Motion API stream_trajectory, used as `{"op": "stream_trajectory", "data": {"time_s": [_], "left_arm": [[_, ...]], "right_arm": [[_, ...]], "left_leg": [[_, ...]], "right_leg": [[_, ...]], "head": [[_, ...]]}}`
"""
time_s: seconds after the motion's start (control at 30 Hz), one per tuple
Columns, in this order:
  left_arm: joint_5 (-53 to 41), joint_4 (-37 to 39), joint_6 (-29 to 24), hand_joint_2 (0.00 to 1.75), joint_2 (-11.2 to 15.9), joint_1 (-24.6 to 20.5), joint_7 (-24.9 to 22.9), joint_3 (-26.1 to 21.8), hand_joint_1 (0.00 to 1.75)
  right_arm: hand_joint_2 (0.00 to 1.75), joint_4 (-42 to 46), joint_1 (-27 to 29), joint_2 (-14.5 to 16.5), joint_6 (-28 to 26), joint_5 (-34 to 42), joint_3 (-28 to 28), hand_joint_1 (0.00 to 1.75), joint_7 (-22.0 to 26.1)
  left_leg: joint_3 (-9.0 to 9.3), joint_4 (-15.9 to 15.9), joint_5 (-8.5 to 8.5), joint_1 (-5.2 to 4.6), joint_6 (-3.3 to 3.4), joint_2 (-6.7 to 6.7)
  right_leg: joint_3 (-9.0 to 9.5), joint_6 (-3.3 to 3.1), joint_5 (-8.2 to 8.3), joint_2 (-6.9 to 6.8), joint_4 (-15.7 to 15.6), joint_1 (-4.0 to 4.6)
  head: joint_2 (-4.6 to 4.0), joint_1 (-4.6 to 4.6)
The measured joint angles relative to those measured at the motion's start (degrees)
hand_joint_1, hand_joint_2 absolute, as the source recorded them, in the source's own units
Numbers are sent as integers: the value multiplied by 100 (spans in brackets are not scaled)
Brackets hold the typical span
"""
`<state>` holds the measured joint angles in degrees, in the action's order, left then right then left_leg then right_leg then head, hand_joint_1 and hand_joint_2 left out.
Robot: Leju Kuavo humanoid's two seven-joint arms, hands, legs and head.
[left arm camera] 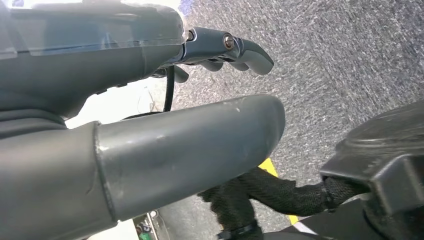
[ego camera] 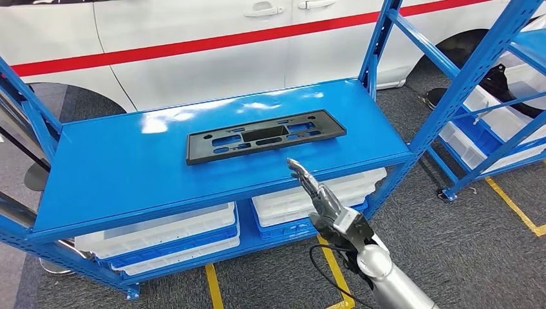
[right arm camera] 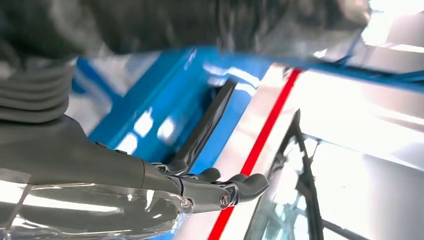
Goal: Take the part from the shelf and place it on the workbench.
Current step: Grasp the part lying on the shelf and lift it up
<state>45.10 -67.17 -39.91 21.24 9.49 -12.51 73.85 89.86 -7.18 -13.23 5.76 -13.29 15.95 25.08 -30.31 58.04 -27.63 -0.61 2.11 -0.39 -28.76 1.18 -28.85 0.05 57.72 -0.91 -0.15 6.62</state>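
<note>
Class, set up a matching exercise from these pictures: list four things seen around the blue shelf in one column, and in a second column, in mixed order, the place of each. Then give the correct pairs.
Things:
1. black part
2. right hand
3. white bins
4. white car

Places:
A. behind the shelf
B. lying flat on the top blue shelf board
C. on the lower level, under the board
D. raised at the board's front edge, holding nothing

Pairs: 1-B, 2-D, 3-C, 4-A
</note>
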Motion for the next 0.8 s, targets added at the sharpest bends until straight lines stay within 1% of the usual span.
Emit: {"op": "stream_trajectory", "data": {"time_s": [0.1,0.17,0.3,0.47,0.67,0.73,0.8], "left_arm": [[316,151,-13,0,-14,-244,79,374,0],[428,224,-14,0,-20,-355,123,578,0],[541,315,-14,0,-26,-478,175,826,0],[589,433,-15,0,-34,-627,198,1071,0],[619,546,-14,0,-51,-703,209,1224,0],[594,590,18,0,-62,-739,201,1289,0],[469,685,147,0,-82,-797,161,1364,0]], "right_arm": [[175,-74,-509,47,-458,-631,230,0,-382],[175,-123,-716,73,-573,-758,358,0,-453],[175,-180,-879,93,-665,-783,486,0,-462],[175,-309,-1069,107,-837,-1127,674,0,-602],[175,-457,-1211,144,-901,-1228,844,0,-652],[175,-516,-1271,147,-1041,-1499,903,0,-782],[175,-648,-1408,154,-1333,-2042,1011,0,-1040]], "left_leg": [[-6,0,18,0,-1,1],[-9,1,24,0,4,-5],[-15,1,28,0,6,-13],[-18,1,28,0,6,-12],[-18,1,29,0,6,-12],[-20,1,29,0,6,-12],[-21,1,30,0,6,-11]], "right_leg": [[-14,1,15,-1,0,0],[-15,2,18,-9,0,0],[-15,2,19,-16,0,0],[-18,3,21,-16,0,0],[-19,2,23,-16,0,0],[-20,2,23,-16,0,0],[-21,2,25,-15,0,0]], "head": [[0,0],[0,0],[0,0],[0,0],[0,0],[0,0],[0,0]]}}
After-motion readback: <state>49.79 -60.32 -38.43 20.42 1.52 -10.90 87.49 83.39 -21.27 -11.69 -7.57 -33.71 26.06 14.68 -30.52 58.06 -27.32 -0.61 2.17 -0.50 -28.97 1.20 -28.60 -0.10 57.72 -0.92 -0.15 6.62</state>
